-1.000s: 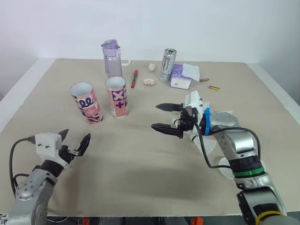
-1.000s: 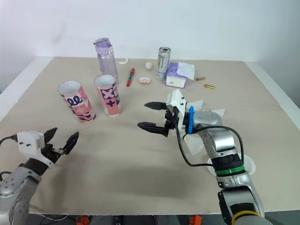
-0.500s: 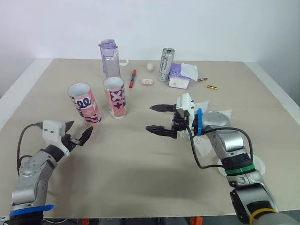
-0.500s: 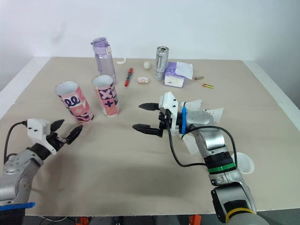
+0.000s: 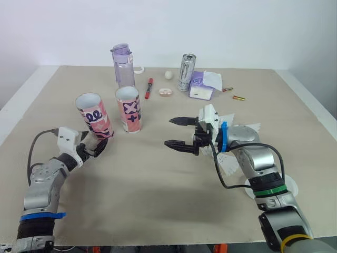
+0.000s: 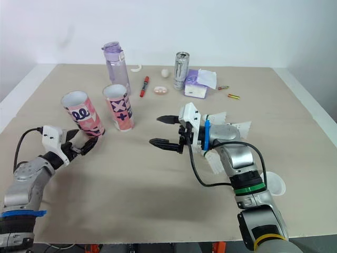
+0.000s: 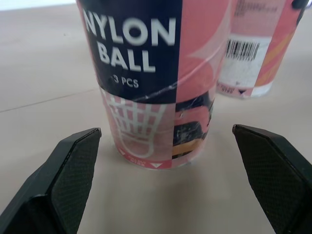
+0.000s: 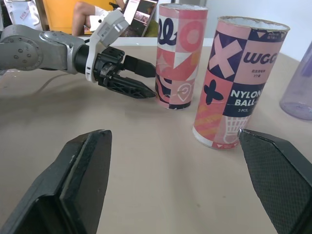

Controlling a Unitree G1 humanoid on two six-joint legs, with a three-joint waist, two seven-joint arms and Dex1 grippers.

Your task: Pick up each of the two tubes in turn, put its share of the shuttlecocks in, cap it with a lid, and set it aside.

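Facing a broad beige table [image 5: 158, 179], you appear to be at the task's opening step: picking up the first tube. Two pink-patterned cardboard tubes stand upright and open-topped on the robot's left side of the table, the nearer tube [image 5: 95, 116] close to its neighbour [image 5: 130, 109] without touching it. Both are uncapped, and whether anything lies inside cannot be told. Your left gripper [image 5: 97, 147] sits low at the nearer tube's base with its black fingers [image 7: 68, 165] spread wide. The tube's foot is centred in the gap, just ahead of the tips, and touches neither. The next move likely calls for a short, level push forward before you squeeze, so the tube does not tip. Your right gripper [image 5: 171, 132] hovers mid-table, its fingers likewise apart and empty. White feathered shuttlecocks [image 5: 247, 128] lie behind it, and a small white round lid [image 6: 276, 185] rests beside the right forearm.
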